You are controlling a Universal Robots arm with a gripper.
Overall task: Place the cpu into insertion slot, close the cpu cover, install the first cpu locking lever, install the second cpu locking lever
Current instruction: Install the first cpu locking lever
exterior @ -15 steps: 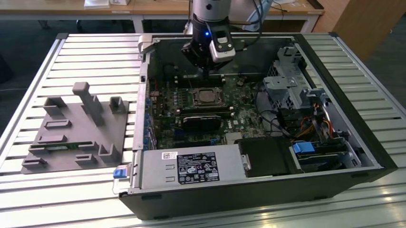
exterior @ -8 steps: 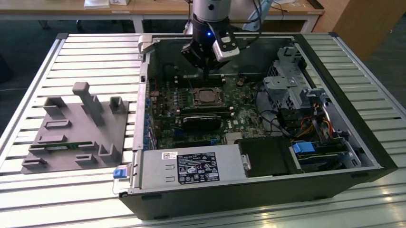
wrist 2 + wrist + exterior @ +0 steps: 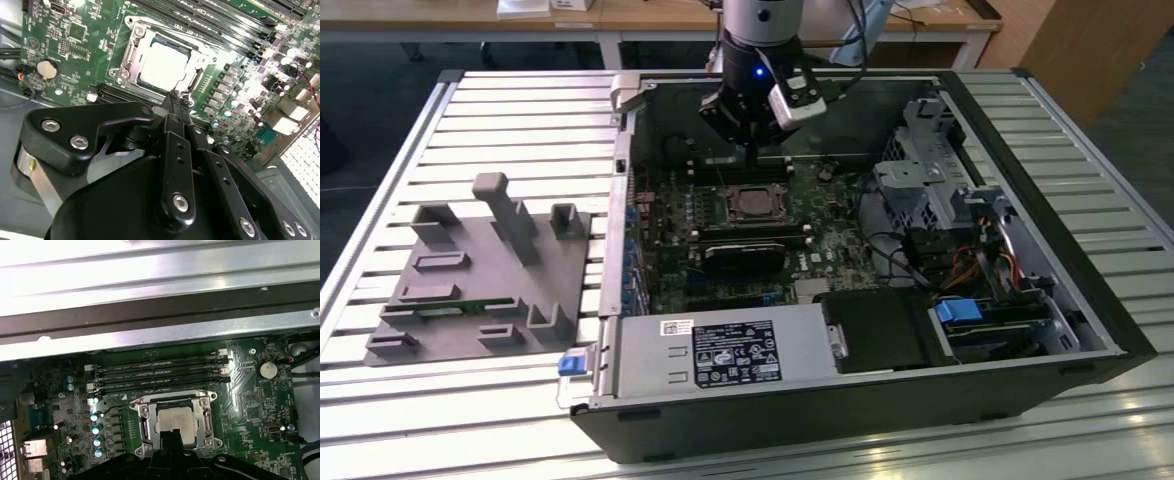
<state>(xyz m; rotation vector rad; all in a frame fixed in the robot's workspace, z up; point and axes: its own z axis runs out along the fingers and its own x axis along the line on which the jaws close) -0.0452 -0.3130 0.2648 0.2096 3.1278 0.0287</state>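
Cpu [image 3: 162,65] seated in insertion slot [image 3: 175,43]; cpu cover [image 3: 131,55] down over it. Fingers [image 3: 172,120] pressed together, holding nothing, tips in the air above socket. Whether locking levers are latched cannot be told.

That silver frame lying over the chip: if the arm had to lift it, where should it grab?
Likely by a thin outer edge of the cover, coming from above. It lies flat, the cpu fills its window, and memory slots run close along one side, so only the rim offers a hold. The shut gripper hovers above the socket.
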